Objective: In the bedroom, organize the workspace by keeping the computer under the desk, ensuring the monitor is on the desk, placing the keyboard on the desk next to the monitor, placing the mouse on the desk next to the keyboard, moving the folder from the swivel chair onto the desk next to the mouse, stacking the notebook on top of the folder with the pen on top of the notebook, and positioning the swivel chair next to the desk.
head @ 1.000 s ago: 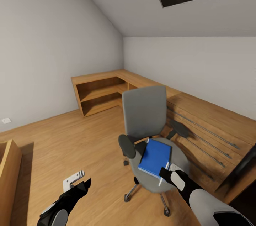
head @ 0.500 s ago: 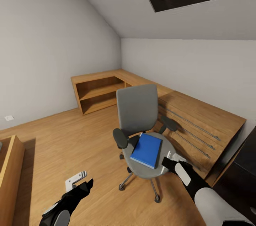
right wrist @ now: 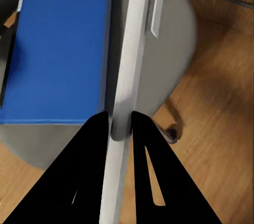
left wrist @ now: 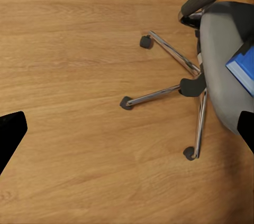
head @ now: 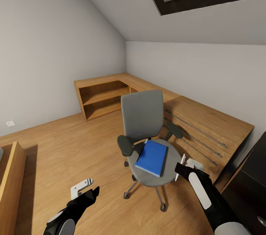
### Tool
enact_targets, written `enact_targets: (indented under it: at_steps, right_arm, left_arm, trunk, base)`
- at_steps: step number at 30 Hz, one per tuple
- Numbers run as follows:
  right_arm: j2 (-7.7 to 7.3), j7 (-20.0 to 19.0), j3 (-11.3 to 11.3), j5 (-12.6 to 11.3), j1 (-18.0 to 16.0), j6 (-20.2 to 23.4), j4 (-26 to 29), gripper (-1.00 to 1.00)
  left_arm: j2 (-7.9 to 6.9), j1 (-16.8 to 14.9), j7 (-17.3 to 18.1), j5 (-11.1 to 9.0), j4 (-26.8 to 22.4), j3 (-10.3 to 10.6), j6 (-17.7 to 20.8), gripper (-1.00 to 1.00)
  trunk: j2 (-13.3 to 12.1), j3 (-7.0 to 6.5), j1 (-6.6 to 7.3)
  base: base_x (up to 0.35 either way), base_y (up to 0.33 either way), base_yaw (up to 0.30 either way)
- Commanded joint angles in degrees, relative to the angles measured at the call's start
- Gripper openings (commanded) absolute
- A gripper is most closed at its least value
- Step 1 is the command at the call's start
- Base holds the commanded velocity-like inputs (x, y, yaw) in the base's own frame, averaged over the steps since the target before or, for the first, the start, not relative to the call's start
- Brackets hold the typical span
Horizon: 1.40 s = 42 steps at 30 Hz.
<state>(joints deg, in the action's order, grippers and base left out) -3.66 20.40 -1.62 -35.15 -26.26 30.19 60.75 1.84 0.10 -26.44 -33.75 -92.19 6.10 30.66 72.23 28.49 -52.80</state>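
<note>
Gripping the pen (right wrist: 128,60), the right gripper (head: 183,166) has its jaws pinched tight on the thin white stick near its lower part, w/ the shaft running out ahead along the fingers. In the right wrist view the pen's long axis lies roughly parallel to the folder's (head: 152,157) nearest long edge, just beside it and over the bare grey part of the swivel chair (head: 144,135) seat. Folder is flat on the seat, taking up the middle and the side toward the left armrest, long axis running from backrest to front edge.

Left gripper (head: 87,190) hangs low over the wood floor (head: 66,153), well apart from the chair, jaws spread wide and empty; left wrist view looks down at the chrome star base and castors.

Key relation, as I read it: folder is closer to the right arm but that one's busy w/ the pen, so either the pen gets parked first or the left arm has to reach across to the seat's near edge

A black desk (head: 255,175) corner shows at the robot's right
</note>
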Motion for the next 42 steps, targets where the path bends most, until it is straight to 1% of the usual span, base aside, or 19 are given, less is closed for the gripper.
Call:
enact_targets:
  at_steps: [1, 3, 6, 8, 14, 17, 21, 22, 23, 24, 26, 27, 32, 35, 36, 40, 42]
  right_arm:
    - [-0.07, 0.6, -0.2, -0.6, 0.2, 0.4, 0.9, -1.0]
    - [-0.09, 0.8, -0.1, -0.6, 1.0, 1.1, 3.1, -1.0]
    - [-0.17, 1.1, 0.0, -0.4, 2.9, 1.7, 7.9, -1.0]
    - [-0.19, 1.1, 0.0, -0.3, 3.6, 2.3, 9.6, -1.0]
    - [-0.15, 1.1, 0.0, -0.3, 4.5, 3.6, 12.5, -1.0]
    - [-0.19, 1.1, 0.0, -0.4, 4.7, 4.1, 14.4, -1.0]
    - [-0.23, 1.1, 0.1, -0.4, 5.2, 5.1, 16.4, -1.0]
    - [-1.19, 1.1, 2.9, -0.5, 8.5, 6.7, 22.7, -1.0]
    - [-1.24, 1.1, 3.9, -0.5, 8.6, 7.7, 23.2, -1.0]
    - [-1.32, 1.1, 7.1, -0.6, 8.8, 10.6, 24.9, -1.0]
    - [-1.34, 1.1, 8.1, -0.6, 8.8, 11.4, 25.6, -1.0]
    - [-1.34, 1.1, 9.3, -0.6, 8.8, 12.5, 26.3, -1.0]
    - [-1.26, 1.0, 10.5, -0.6, 8.9, 14.8, 27.2, -1.0]
    - [-1.26, 1.0, 10.8, -0.5, 8.9, 14.7, 27.2, -1.0]
    - [-1.23, 1.0, 11.3, -0.5, 8.9, 14.7, 27.2, -1.0]
    - [-1.17, 1.0, 13.2, -0.5, 8.9, 14.6, 27.1, -1.0]
    - [-1.12, 1.0, 14.3, -0.5, 8.9, 14.6, 27.0, -1.0]
  left_arm:
    - [0.0, 0.0, -0.5, -0.6, -0.1, 0.0, 0.1, 1.0]
    - [0.01, 0.0, -0.6, -0.6, -0.1, 0.0, 0.0, 1.0]
    - [0.05, 0.0, -0.6, -0.5, -0.1, 0.1, 0.0, 1.0]
    - [0.07, 0.0, -0.6, -0.5, -0.1, 0.1, 0.0, 1.0]
    - [0.09, 0.0, -0.6, -0.6, -0.1, 0.4, 0.0, 1.0]
    - [0.04, 0.0, -0.7, -0.6, -0.1, 1.3, 0.0, 1.0]
    - [0.01, 0.0, -2.7, -0.6, 0.1, 1.9, 0.0, 1.0]
    - [0.0, 0.0, -3.5, -0.8, 0.3, 2.2, 0.0, 1.0]
    - [0.0, 0.0, -3.5, -0.8, 0.3, 2.2, 0.0, 1.0]
    - [0.0, 0.0, -3.5, -0.8, 0.4, 2.2, 0.0, 1.0]
    - [0.0, 0.0, -3.6, -0.8, 0.4, 2.2, 0.0, 1.0]
    - [0.0, 0.0, -3.6, -0.8, 0.4, 2.2, 0.0, 1.0]
    - [0.01, 0.0, -3.5, -0.8, 0.4, 2.2, 0.0, 1.0]
    - [0.0, 0.0, -3.6, -0.8, 0.5, 2.2, 0.0, 1.0]
    - [0.0, 0.0, -3.6, -0.8, 0.5, 2.4, 0.0, 1.0]
    - [0.0, 0.0, -3.8, -0.7, 0.9, 5.0, 0.1, 1.0]
    - [0.0, 0.0, -5.0, -0.7, 1.2, 6.8, 0.1, 1.0]
  trunk:
    - [-0.4, -0.14, 0.22]
    - [-1.2, -0.49, 0.66]
    - [-2.4, -1.03, 1.32]
    - [-3.2, -1.39, 1.76]
    - [-5.6, -2.47, 3.08]
    - [-6.8, -3.01, 3.74]
    - [-8.4, -3.73, 4.61]
    - [-8.8, -3.91, 4.83]
    - [-9.2, -4.09, 5.05]
    - [-9.6, -4.26, 5.27]
    - [-10.4, -4.62, 5.71]
    - [-10.8, -4.8, 5.93]
    - [-12.8, -5.7, 7.03]
    - [-14.0, -6.24, 7.69]
    - [-14.4, -6.42, 7.91]
    - [-16.0, -7.2, 8.79]
    - [-16.4, -7.45, 9.01]
  base:
    - [0.0, 0.0, 0.0]
    - [0.0, 0.0, 0.0]
    - [0.0, 0.0, 0.0]
    - [0.0, 0.0, 0.0]
    - [0.0, 0.0, 0.0]
    - [-0.006, 0.0, 0.0]
    - [-0.152, 0.0, 0.0]
    - [-0.047, 0.0, 0.0]
    - [-0.03, 0.0, 0.0]
    - [-0.006, 0.0, 0.0]
    - [-0.004, 0.0, 0.0]
    - [-0.001, 0.0, 0.0]
    - [0.0, 0.0, 0.0]
    - [0.0, 0.0, 0.0]
    - [0.0, 0.0, 0.0]
    - [0.0, 0.0, -0.076]
    - [0.0, 0.0, -0.187]
